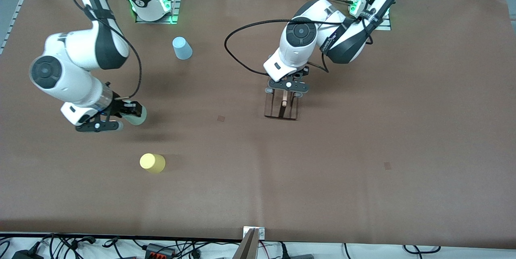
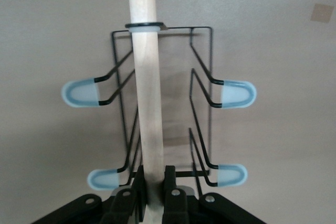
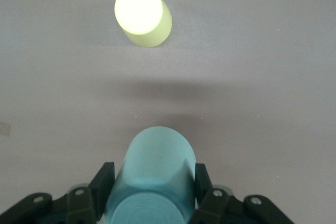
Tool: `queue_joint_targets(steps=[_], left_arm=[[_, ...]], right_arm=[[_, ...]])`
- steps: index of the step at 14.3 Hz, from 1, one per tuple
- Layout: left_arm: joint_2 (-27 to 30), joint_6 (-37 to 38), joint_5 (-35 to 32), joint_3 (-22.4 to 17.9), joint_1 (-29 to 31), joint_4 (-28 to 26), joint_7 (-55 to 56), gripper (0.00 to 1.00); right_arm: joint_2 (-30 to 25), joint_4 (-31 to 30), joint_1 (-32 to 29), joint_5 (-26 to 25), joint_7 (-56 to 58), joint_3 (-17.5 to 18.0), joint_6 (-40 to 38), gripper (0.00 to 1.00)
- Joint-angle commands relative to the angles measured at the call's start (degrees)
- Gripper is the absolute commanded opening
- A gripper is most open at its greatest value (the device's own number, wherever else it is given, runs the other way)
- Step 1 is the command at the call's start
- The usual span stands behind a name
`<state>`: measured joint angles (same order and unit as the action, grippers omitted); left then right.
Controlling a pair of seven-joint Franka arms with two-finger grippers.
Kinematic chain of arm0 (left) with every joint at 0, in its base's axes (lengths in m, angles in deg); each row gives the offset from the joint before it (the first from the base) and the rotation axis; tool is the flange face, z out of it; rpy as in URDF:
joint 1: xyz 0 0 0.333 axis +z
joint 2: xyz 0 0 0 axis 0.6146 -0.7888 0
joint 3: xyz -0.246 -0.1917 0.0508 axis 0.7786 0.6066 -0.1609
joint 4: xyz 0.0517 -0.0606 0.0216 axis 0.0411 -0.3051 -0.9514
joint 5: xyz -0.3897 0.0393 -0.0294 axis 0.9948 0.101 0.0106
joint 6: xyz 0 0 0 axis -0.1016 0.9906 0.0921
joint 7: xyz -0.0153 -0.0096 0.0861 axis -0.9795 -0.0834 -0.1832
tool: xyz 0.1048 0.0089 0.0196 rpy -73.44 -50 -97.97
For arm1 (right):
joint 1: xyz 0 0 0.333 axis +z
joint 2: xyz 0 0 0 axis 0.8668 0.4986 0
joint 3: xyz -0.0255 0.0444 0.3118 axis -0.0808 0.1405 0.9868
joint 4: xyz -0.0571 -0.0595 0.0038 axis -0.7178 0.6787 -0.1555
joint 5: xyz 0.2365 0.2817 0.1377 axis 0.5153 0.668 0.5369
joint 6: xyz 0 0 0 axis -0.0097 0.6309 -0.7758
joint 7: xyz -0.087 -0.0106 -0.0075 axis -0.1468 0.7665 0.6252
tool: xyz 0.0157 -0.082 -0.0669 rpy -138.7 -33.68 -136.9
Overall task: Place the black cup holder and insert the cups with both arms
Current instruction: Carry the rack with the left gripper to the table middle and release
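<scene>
Black wire and a pale wooden rod make up the cup holder (image 2: 157,114), and our left gripper (image 1: 284,98) has its fingers (image 2: 169,190) clamped narrow on that rod, near the middle of the counter (image 1: 363,170). From the front view the holder's base looks to be at or just above the counter — we cannot tell which. Our right gripper (image 1: 121,118) sits toward the right arm's end, fingers (image 3: 203,182) closed around the green cup (image 3: 152,177), which is mouth down between them, over the counter.

As we judge it, the step in hand is seating the holder before any cup goes on. We should lower it level, so all the base wires land together, and release only once it stands upright without leaning. The blue-tipped pegs (image 2: 237,94) stick out on both sides, so the holder wants room around it.

The yellow cup (image 1: 152,163) stands upright, nearer the front camera than the right gripper; the light blue cup (image 1: 182,48) stands mouth down, near the right arm's base. We would bring the green one in mouth first, lined up with a peg — slowly, since a nudge could tip the light wire frame.
</scene>
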<state>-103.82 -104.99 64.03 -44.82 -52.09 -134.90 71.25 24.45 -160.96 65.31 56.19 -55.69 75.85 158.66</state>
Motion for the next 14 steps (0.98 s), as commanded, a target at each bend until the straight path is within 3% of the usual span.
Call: queue_joint_targets(steps=[1, 3, 7, 8, 9, 11, 14], left_arm=[[-1.4, -2.3, -1.0, -0.1, -0.3, 1.5, 1.2, 0.01], [-2.2, -3.7, -1.0, -0.1, -0.3, 1.6, 2.3, 0.01], [-3.3, -4.6, -1.0, -0.4, -0.3, 1.6, 2.6, 0.02], [-3.3, -4.6, -1.0, -0.4, -0.3, 1.6, 2.6, 0.08], [-3.3, -4.6, -1.0, -0.5, -0.3, 1.6, 2.7, 0.29], [-3.2, -4.5, -1.1, -0.8, 0.4, 1.5, 2.7, 1.00], [-0.3, -2.0, -1.8, -1.0, 1.8, 1.5, 2.2, 1.00]], right_arm=[[0.5, 5.5, -0.6, -0.1, 1.0, 0.4, -5.6, 0.27], [1.0, 9.0, -0.6, 0.0, 0.9, 0.4, -10.3, 0.27], [-1.4, 9.3, -1.0, 0.1, -0.2, 0.1, -17.1, 0.27], [-1.5, 9.0, -0.6, 0.1, -0.4, 0.1, -17.8, 0.27], [-1.6, 9.2, -0.4, 0.0, -0.3, 0.2, -18.6, 0.27], [-1.6, 9.0, -0.3, 0.0, -0.4, 0.5, -18.8, 0.28], [-2.8, 8.8, -0.3, 0.0, 0.4, 0.7, -21.1, 0.29]])
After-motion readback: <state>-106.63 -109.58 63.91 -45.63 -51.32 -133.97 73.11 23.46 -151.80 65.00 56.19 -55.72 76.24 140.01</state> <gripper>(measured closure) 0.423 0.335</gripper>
